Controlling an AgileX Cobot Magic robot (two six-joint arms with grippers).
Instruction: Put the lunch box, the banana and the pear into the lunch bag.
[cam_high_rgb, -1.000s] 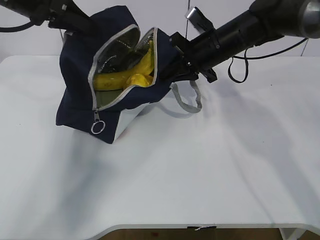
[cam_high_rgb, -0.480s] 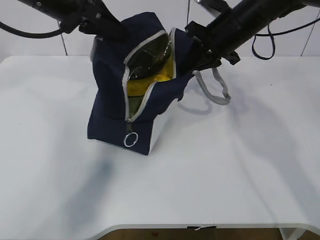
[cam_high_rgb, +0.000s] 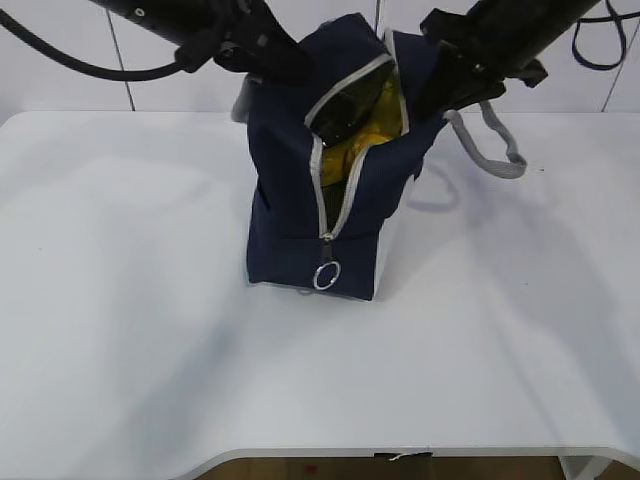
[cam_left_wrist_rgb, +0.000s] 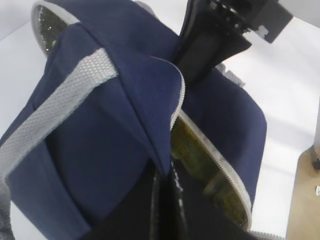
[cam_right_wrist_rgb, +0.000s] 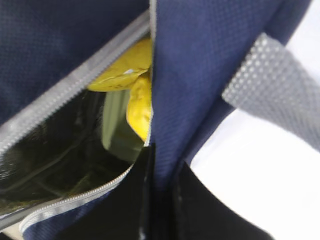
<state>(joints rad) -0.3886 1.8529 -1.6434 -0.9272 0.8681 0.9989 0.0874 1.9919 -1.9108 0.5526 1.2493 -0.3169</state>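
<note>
The navy lunch bag stands upright mid-table. Its zipper is open and the ring pull hangs low at the front. My left gripper is shut on the bag's left rim. In the left wrist view the navy fabric is pinched between the jaws. My right gripper is shut on the right rim. Yellow fruit shows inside the opening, as two yellow pieces in the right wrist view. I cannot tell banana from pear. Below them shows a pale green patch, likely the lunch box lid.
A grey webbing handle loops out to the bag's right, and another crosses the left wrist view. White table lies bare in front and to both sides. A tiled wall stands behind.
Both grippers have carried the bag rightward and tipped it from leaning right to standing upright. The opening has narrowed and less of the fruit shows.
</note>
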